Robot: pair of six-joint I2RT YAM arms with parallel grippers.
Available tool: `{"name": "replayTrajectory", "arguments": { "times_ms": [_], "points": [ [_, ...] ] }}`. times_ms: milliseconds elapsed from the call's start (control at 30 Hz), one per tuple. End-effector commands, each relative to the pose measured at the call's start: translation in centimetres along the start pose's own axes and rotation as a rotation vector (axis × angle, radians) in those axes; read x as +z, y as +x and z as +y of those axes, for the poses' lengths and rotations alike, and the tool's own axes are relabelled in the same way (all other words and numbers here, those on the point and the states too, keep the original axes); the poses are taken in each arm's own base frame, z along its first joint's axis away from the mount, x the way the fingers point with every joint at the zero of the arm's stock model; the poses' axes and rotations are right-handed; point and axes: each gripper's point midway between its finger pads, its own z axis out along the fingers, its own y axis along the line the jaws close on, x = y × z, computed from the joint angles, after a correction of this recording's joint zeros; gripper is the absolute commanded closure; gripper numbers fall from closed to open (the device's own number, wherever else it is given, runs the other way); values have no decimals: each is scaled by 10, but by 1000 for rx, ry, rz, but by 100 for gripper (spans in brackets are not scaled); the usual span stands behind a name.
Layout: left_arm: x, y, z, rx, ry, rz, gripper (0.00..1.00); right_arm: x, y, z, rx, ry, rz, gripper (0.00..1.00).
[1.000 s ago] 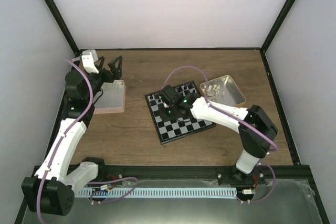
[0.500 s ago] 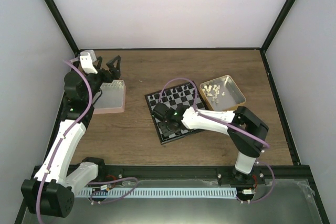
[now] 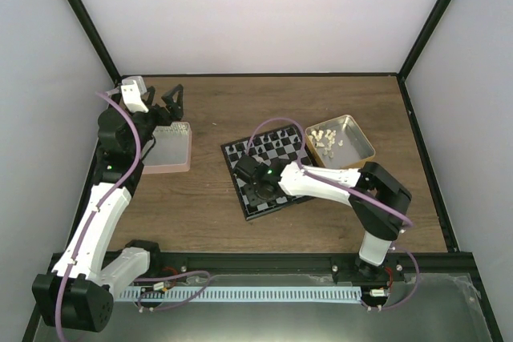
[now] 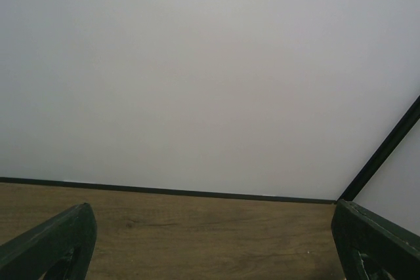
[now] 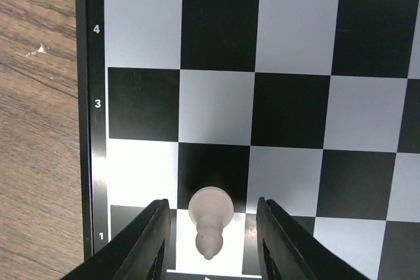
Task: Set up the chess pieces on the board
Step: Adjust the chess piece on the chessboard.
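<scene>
Cream chess pieces [image 3: 325,138] mostly sit in the tan tray [image 3: 362,146] beside the board [image 3: 276,154], on a brown wood table [image 3: 208,110] boxed in by white walls [image 3: 256,14]. One cream piece [image 5: 210,218] sits near the board's corner between the right gripper's [image 5: 211,204] spread fingers, untouched; left gripper [image 4: 211,211] gapes wide.

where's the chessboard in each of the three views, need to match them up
Top external: the board lies slightly right of mid-table, its near-left corner under the right gripper.
Left wrist: not in it.
Right wrist: the board fills most of the picture, with its numbered border at the left.
Shared landmark: the right gripper, over that same corner in both views.
</scene>
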Motion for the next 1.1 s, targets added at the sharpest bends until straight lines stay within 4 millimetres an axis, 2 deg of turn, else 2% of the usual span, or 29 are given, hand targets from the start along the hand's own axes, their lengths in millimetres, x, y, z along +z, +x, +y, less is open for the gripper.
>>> {"name": "replayTrajectory", "arguments": {
  "times_ms": [0,167,300,367,567,700,1067],
  "points": [
    [-3,-2,2,19,-12,-10,0,-2,-7,2,41,-13,-9,63],
    [-2,-2,3,19,-17,-9,0,4,-1,-3,39,14,16,72],
    [-2,-2,4,20,-20,-8,0,6,3,-8,45,40,23,88],
    [-3,-2,4,22,-24,-9,0,4,5,-14,58,63,24,91],
    [-3,-1,6,22,-32,-8,0,-4,20,-32,90,119,47,93],
    [-2,-1,6,19,-32,-6,0,-2,28,-34,94,103,50,93],
    [-1,1,8,20,-39,-4,0,-2,27,-35,99,110,51,91]
  ]
}}
